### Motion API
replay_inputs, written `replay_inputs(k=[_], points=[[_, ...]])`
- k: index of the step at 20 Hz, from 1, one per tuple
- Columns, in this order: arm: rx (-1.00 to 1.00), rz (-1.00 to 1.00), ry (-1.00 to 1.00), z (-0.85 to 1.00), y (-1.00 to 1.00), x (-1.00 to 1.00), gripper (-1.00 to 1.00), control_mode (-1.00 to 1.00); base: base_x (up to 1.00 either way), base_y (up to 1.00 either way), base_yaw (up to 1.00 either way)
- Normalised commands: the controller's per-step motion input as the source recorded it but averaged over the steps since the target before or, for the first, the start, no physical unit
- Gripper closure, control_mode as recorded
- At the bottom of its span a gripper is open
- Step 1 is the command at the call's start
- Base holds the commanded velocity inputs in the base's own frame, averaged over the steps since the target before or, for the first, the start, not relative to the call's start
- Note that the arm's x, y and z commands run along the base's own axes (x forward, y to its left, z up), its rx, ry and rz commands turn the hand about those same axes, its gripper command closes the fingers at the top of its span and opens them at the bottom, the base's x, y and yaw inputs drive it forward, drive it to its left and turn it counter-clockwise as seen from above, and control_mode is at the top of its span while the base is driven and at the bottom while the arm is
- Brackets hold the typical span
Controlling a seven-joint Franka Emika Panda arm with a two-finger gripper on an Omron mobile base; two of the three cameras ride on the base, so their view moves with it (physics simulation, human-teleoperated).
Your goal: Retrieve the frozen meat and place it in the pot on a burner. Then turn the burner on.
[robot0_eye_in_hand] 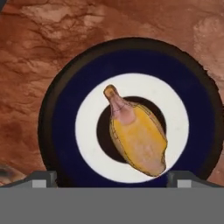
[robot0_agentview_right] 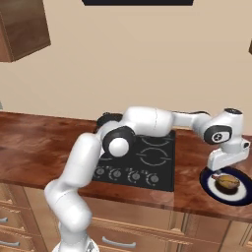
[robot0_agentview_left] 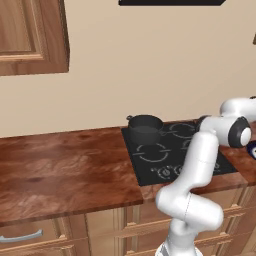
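simulated kitchen with a beige wall, a reddish-brown wooden counter [robot0_agentview_left: 65,165] and wooden drawer fronts below. black cooktop [robot0_agentview_left: 172,155] set into the counter at centre right of the left base view, with ring marks and a row of knobs [robot0_agentview_right: 127,175] along its near edge. squat dark pot [robot0_agentview_left: 145,127] standing on the back left burner, near the upper left corner of the cooktop. wooden wall cabinet [robot0_agentview_left: 31,36] at upper left of the left base view, and a dark hood edge [robot0_agentview_left: 170,2] along the top.

white arm stretched across the middle of the right base view toward the right edge, gripper [robot0_agentview_right: 220,170] pointing down just above a plate [robot0_agentview_right: 206,183] on the counter at lower right. plate dark blue at the rim with a white inner ring [robot0_eye_in_hand: 89,131], well apart from the pot, to the right of the cooktop. frozen meat [robot0_eye_in_hand: 138,135] lying on the middle of the plate, orange-yellow with a pinkish narrow end aimed at the upper left of the hand view. finger tips [robot0_eye_in_hand: 41,179] spread wide at the lower corners of the hand view, either side of the meat and not touching it, nothing held.
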Motion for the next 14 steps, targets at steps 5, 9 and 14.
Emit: replay_inputs(k=[5,9,14], points=[[0.00,0.00,0.09,-0.39,-0.14,0.19,-1.00,-1.00,0.00,0.00,0.00],[0.00,0.03,-0.02,-0.01,-0.28,0.06,-1.00,-1.00,0.00,0.00,0.00],[0.00,0.00,0.00,-0.20,-0.10,-0.01,-1.00,-1.00,0.00,0.00,0.00]])
